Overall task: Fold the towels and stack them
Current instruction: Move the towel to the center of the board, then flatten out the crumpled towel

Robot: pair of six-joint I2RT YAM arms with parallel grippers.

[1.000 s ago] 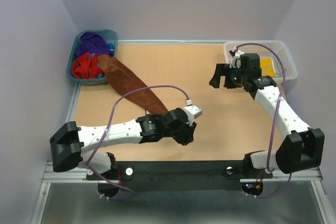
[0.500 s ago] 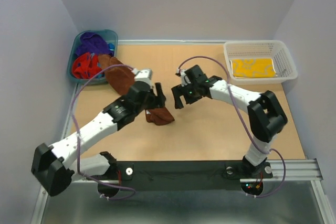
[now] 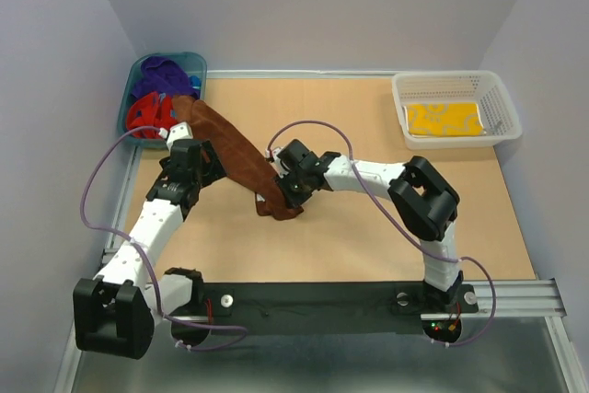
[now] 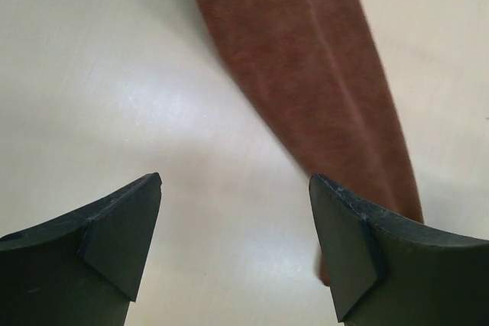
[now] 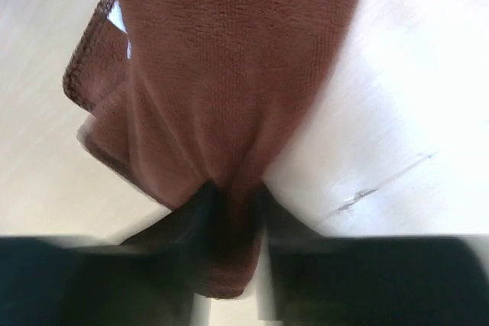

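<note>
**Brown towel pinched at its near end by the right gripper, with the left gripper open beside it**

The brown towel (image 3: 230, 149) is stretched into 1 long strip on the table (image 3: 386, 227). Its long axis runs diagonally from the rim of the teal tub (image 3: 132, 103), where its far end is draped, down to the table's centre. The bunched near end is clamped between the fingers of the right gripper (image 5: 233, 204), whose arm is reached far across to the left with the elbow sharply bent. The left gripper (image 4: 235, 188) is held just left of the strip's upper half, fingers spread wide over bare table. The cloth lies ahead and to the right of them, untouched. The left arm is judged nearer the tub end, so a grasp there is probably called for next. 1 yellow towel (image 3: 444, 119) is lying in the white basket (image 3: 502, 98).
</note>
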